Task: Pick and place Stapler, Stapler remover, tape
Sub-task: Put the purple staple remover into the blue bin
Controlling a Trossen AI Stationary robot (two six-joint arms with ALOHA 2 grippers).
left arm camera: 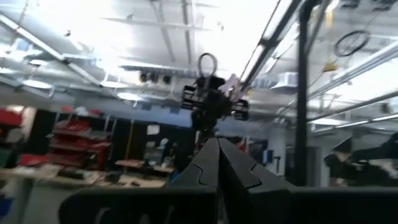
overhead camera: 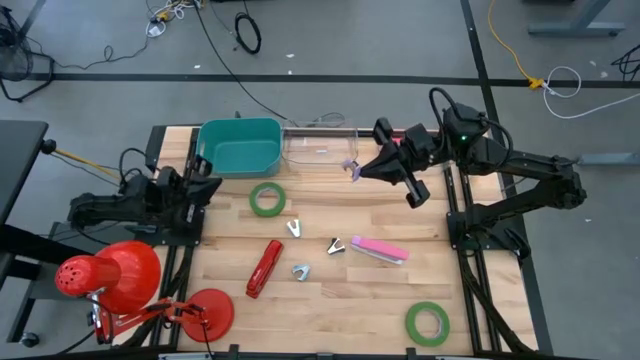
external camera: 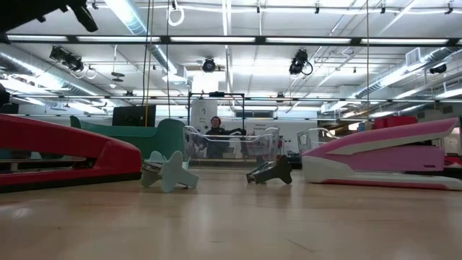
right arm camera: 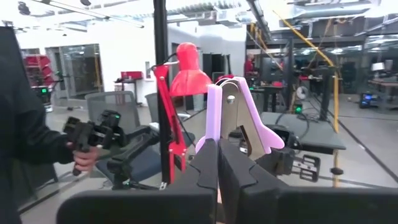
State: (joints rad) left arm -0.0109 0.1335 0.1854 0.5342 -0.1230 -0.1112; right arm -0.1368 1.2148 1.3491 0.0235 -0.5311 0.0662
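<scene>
Your right claw, clenched on a lilac staple remover, hovers seemingly just right of the clear bin at the table's far edge.

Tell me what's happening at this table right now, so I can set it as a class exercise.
The right gripper is shut on a purple staple remover, holding it raised by the clear bin at the table's far edge. The left gripper is moving, shut, at the left side. On the table lie a red stapler, a pink stapler, three more staple removers and two green tape rolls. The teal bin looks empty.
</scene>
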